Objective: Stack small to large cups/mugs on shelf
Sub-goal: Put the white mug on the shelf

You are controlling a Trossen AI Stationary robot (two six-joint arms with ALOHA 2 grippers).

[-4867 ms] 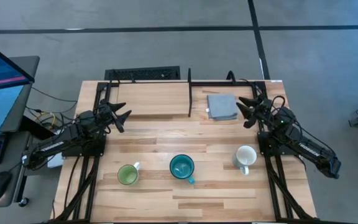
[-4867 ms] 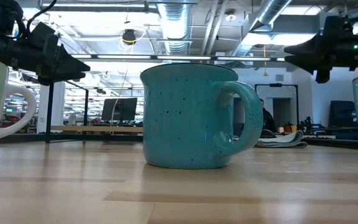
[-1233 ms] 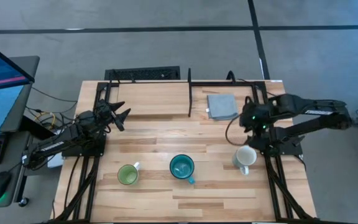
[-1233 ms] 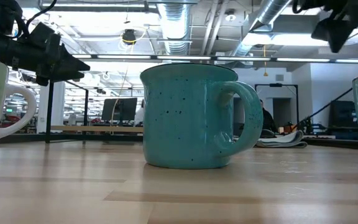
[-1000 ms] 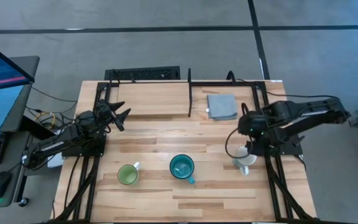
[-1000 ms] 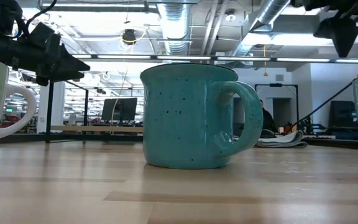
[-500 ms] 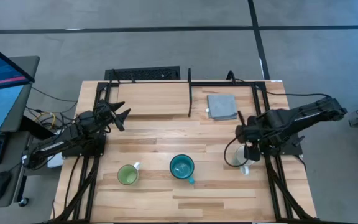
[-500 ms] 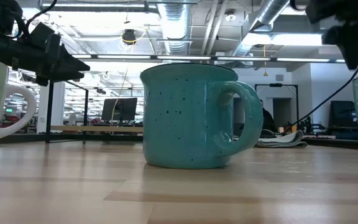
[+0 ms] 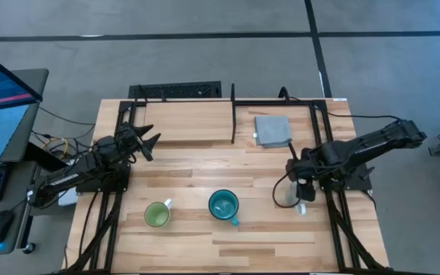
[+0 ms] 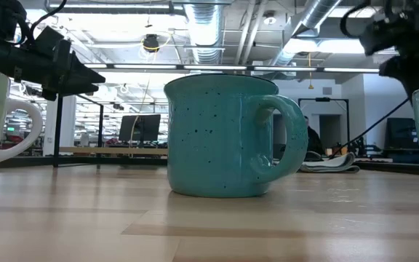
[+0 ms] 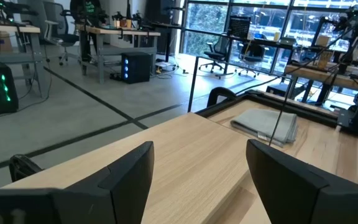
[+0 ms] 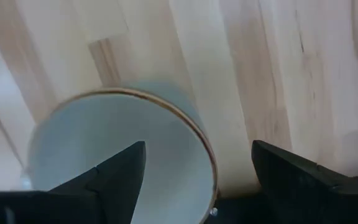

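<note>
The small white mug (image 9: 289,198) stands upright near the table's right side, half hidden under my right gripper (image 9: 301,186). That gripper is open and points down over the mug's rim (image 12: 201,143), one finger over the opening and one outside; it touches nothing that I can see. The teal mug (image 9: 224,205) stands upright at the near middle and the light green mug (image 9: 156,215) to its left. The shelf plank (image 9: 197,122) lies along the far side. My left gripper (image 9: 150,141) waits open at the left, by the shelf's near edge.
A folded grey cloth (image 9: 273,130) lies on the table to the right of the shelf. Black upright posts (image 9: 233,114) stand on the shelf's frame. The shelf is bare wood. In the low view the teal mug (image 10: 220,138) fills the middle, its handle to the right.
My right gripper has gone toward the table's near edge and down, ending just above the white mug's rim and covering more of the mug from above. The mugs have stayed where they were.
</note>
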